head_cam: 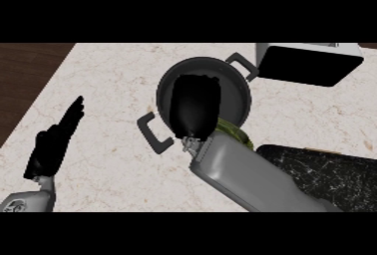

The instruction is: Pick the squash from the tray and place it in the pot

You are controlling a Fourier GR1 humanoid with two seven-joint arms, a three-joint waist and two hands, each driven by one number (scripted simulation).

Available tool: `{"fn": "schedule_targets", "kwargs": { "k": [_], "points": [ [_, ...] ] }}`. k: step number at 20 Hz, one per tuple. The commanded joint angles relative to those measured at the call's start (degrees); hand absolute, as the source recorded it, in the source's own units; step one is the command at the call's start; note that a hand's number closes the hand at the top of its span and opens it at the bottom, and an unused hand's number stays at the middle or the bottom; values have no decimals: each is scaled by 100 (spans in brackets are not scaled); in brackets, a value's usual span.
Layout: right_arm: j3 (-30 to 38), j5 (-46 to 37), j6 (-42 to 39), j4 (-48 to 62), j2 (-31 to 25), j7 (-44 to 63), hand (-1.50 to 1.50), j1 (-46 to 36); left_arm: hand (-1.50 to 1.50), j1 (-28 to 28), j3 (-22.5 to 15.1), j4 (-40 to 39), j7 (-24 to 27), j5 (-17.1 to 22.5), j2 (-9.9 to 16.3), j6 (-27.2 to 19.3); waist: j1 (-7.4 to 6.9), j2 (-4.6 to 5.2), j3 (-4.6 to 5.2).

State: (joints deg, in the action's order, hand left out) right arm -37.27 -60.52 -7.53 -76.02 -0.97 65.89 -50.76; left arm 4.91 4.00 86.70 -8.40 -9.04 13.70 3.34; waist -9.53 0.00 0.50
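A: Pale marbled surface (pixel 110 149) fills most of the view, with dark wood floor (pixel 22 74) past its left edge. What sits nearest?

B: Near edge, left side: left robot hand (pixel 53 142), fingers straight and released, pointing toward the far edge. Holds nothing. Grey forearm (pixel 29 199) enters at the near left corner.

A: And on the right?

B: Dark speckled tray (pixel 331 174) at the near right corner, partly hidden by the right forearm (pixel 250 179), which crosses from the near edge toward the middle of the surface.

A: Squash?

B: A strip of green squash (pixel 237 133) shows just beside the right wrist, at the pot's near right rim, between pot and tray. Most of it is hidden behind the arm and hand. Cannot tell if it rests inside the pot or on the rim.

A: State of the right robot hand?

B: Right robot hand (pixel 193 107) lies over the pot's opening, seen as one black mass. Cannot tell if its fingers are curled round the squash or not.

A: Pot itself?

B: Dark round pot (pixel 239 82) at mid-surface, toward the far edge. One handle (pixel 153 132) points to the near left, the other (pixel 244 64) to the far right.

A: Farthest?

B: Boxy appliance (pixel 309 62), pale top and black face, at the far right edge, near the pot's far handle but apart from it.
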Motion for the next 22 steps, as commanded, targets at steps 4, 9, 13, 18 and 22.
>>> {"fn": "schedule_targets", "kwargs": {
  "k": [4,9,13,18,22],
  "points": [
    [122,-336,798,426,93,1532,150,-1147,0,200,0,-48,-108,-25,-19,-37,25,55,-22],
    [116,-438,1332,826,93,1670,150,-1515,0,184,80,-93,-19,-13,49,-27,42,84,-24],
    [403,-414,1481,1186,93,1647,150,-1941,0,-52,174,-218,234,6,20,-93,138,88,-19],
    [493,-250,2002,1686,93,1508,150,-2048,0,89,172,-110,10,-23,24,-132,227,100,-33],
    [642,-249,2362,2429,93,1086,150,-2163,0,55,211,-65,92,-25,-29,-221,356,113,-35]
  ]
}}
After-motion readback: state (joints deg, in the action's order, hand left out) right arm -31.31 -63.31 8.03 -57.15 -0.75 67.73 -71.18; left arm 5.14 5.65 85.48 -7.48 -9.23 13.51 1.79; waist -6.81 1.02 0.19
